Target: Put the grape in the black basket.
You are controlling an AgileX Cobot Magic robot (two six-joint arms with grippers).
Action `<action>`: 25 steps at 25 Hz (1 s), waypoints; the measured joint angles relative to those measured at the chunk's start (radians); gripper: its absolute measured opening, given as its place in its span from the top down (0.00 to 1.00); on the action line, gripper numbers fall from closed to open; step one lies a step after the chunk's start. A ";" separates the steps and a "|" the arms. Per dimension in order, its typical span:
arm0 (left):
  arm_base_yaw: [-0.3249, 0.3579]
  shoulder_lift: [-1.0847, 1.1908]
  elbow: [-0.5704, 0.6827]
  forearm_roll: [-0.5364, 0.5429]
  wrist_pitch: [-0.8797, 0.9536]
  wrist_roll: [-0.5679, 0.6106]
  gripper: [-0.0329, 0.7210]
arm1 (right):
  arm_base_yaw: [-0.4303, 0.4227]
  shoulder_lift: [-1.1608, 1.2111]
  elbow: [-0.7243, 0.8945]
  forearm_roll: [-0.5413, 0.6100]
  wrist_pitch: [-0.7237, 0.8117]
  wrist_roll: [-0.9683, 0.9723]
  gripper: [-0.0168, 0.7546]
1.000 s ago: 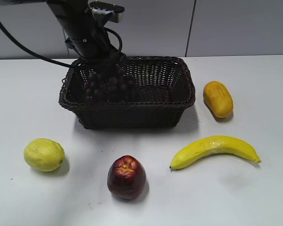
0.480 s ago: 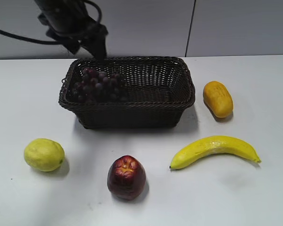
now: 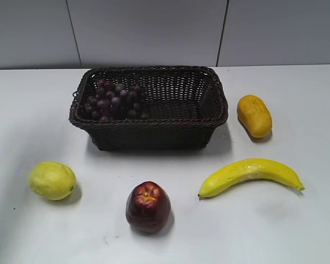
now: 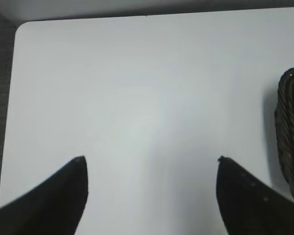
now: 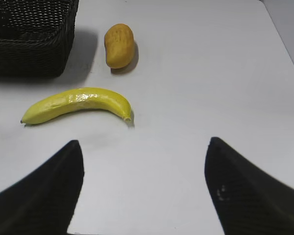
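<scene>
Over bare white table [image 4: 137,98], left claw [image 4: 152,161] and right claw [image 5: 144,147] both spread wide, empty-handed.

White table [image 3: 297,231] against grey panelled wall [image 3: 148,30].

purple grape [image 3: 113,100] inside black basket [image 3: 198,129], left end
</scene>
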 joint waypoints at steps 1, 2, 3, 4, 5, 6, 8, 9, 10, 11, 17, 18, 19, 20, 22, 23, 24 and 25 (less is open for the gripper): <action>0.023 -0.015 0.001 0.000 0.001 -0.006 0.15 | 0.000 0.000 0.000 0.000 0.000 0.000 0.22; 0.035 -0.032 0.008 0.001 0.001 -0.010 0.15 | 0.000 0.000 0.000 0.000 0.000 0.000 0.22; 0.042 -0.055 0.022 0.003 0.001 -0.013 0.15 | 0.000 0.000 0.000 0.000 0.000 0.000 0.22; 0.044 -0.084 0.038 0.005 0.000 -0.014 0.15 | 0.000 0.000 0.000 0.000 0.000 0.000 0.22; 0.044 -0.107 0.064 0.005 0.000 -0.015 0.15 | 0.000 0.000 0.000 0.000 0.000 0.000 0.22; 0.044 -0.132 0.095 0.004 0.001 -0.016 0.15 | 0.000 0.000 0.000 0.000 0.000 0.000 0.22; 0.044 -0.197 0.179 -0.001 0.001 -0.017 0.15 | 0.000 0.000 0.000 0.000 0.000 0.000 0.22; 0.044 -0.226 0.221 -0.001 0.001 -0.017 0.15 | 0.000 0.000 0.000 0.000 0.000 0.000 0.22; 0.044 -0.265 0.277 -0.001 0.002 -0.017 0.15 | 0.000 0.000 0.000 0.000 0.000 0.000 0.22; 0.044 -0.307 0.336 0.000 0.002 -0.017 0.15 | 0.000 0.000 0.000 0.000 0.000 0.000 0.22; 0.044 -0.589 0.672 -0.001 -0.013 -0.017 0.17 | 0.000 0.000 0.000 0.000 0.000 0.000 0.22; 0.044 -0.643 0.726 -0.001 -0.021 -0.017 0.17 | 0.000 0.000 0.000 0.000 0.000 0.000 0.22; 0.044 -0.700 0.768 -0.001 -0.033 -0.017 0.17 | 0.000 0.000 0.000 0.000 0.000 0.000 0.22; 0.044 -0.748 0.818 -0.001 -0.050 -0.017 0.17 | 0.000 0.000 0.000 0.000 0.000 0.000 0.22; 0.044 -0.864 0.904 0.001 -0.088 -0.017 0.17 | 0.000 0.000 0.000 0.000 0.000 0.000 0.22; 0.044 -0.922 0.948 0.002 -0.110 -0.017 0.17 | 0.000 0.000 0.000 0.000 0.000 0.000 0.22; 0.044 -0.971 0.989 0.003 -0.123 -0.017 0.17 | 0.000 0.000 0.000 0.000 0.000 0.000 0.22; 0.044 -1.028 1.023 0.005 -0.130 -0.017 0.17 | 0.000 0.000 0.000 0.000 0.000 0.000 0.22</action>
